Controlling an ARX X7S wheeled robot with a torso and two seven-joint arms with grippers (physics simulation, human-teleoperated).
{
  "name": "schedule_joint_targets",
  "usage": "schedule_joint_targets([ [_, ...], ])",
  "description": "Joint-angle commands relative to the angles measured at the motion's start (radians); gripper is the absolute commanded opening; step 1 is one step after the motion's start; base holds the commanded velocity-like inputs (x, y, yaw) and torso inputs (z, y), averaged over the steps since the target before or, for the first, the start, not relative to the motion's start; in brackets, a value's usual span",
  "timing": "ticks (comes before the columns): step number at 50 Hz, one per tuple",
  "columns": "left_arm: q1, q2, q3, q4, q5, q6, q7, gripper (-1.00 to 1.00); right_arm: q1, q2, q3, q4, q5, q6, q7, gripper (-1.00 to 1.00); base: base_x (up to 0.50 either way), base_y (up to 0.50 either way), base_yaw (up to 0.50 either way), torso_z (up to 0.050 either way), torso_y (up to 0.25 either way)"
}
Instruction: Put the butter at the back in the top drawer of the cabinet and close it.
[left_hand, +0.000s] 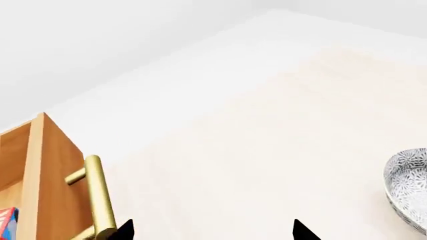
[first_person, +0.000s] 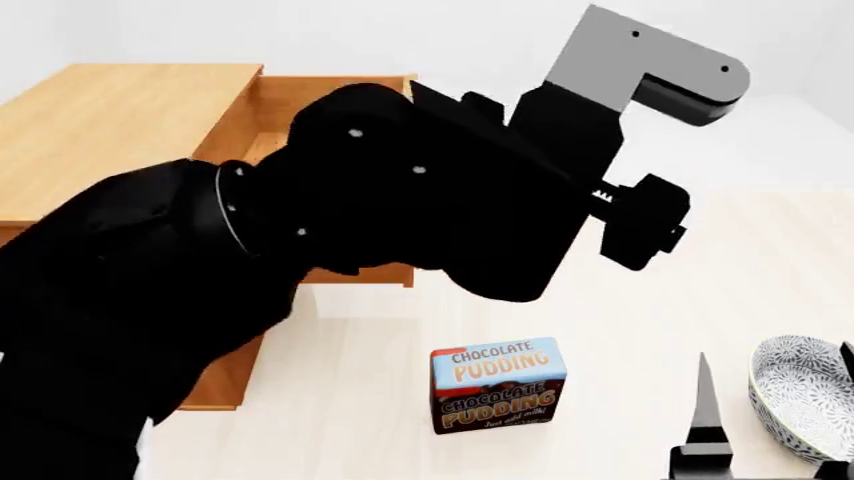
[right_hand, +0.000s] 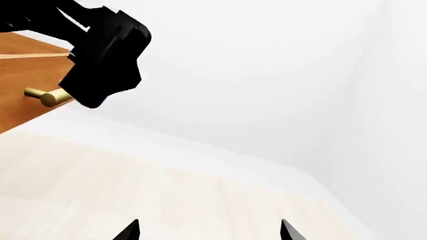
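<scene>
The cabinet (first_person: 120, 130) stands at the left of the head view, with its top drawer (first_person: 334, 92) pulled out. In the left wrist view the drawer's front (left_hand: 57, 185) and brass handle (left_hand: 99, 195) are close by. A corner of a small red and blue box, the butter (left_hand: 7, 222), shows inside the drawer. My left gripper (left_hand: 213, 232) is open and empty, with its fingertips still clear of the handle. My left arm (first_person: 400, 190) hides most of the drawer in the head view. My right gripper (right_hand: 207, 232) is open and empty, low at the right.
A blue-and-brown chocolate pudding box (first_person: 497, 385) stands upright on the pale surface in front of the cabinet. A patterned bowl (first_person: 801, 395) sits at the right, also in the left wrist view (left_hand: 410, 187). A right finger (first_person: 703, 405) shows beside it. White walls lie behind.
</scene>
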Motion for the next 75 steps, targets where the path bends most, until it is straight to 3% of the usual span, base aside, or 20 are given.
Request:
schedule_joint_targets([
  [1,-0.089,0.002,0.397,-0.015,-0.136,0.247,0.026,1.0,-0.002,0.0,0.0,0.0,0.006,-0.005,0.005,1.0,0.0,0.0,0.0,0.0,0.0],
  [6,-0.095,0.002,0.465,-0.051,-0.196,0.244,-0.026,1.0,-0.004,0.0,-0.001,0.0,0.004,-0.007,0.008,1.0,0.0,0.0,0.0,0.0,0.0],
  [25,-0.051,0.002,0.469,-0.136,-0.263,0.086,-0.209,1.0,-0.011,0.0,-0.004,0.0,-0.005,-0.01,0.011,1.0,0.0,0.0,0.0,0.0,0.0],
  [42,-0.01,0.002,0.468,-0.238,-0.196,0.018,-0.184,1.0,-0.019,0.0,-0.009,0.0,-0.013,-0.015,0.018,1.0,0.0,0.0,0.0,0.0,0.0],
  [59,-0.022,0.0,0.475,-0.318,-0.171,-0.094,-0.238,1.0,0.003,0.0,0.016,0.0,0.027,-0.002,-0.003,1.0,0.0,0.0,0.0,0.0,0.0],
  [75,-0.028,-0.153,0.502,-0.2,-0.179,-0.111,-0.344,1.0,0.036,0.0,0.053,0.0,0.081,0.027,-0.027,1.0,0.0,0.0,0.0,0.0,0.0],
])
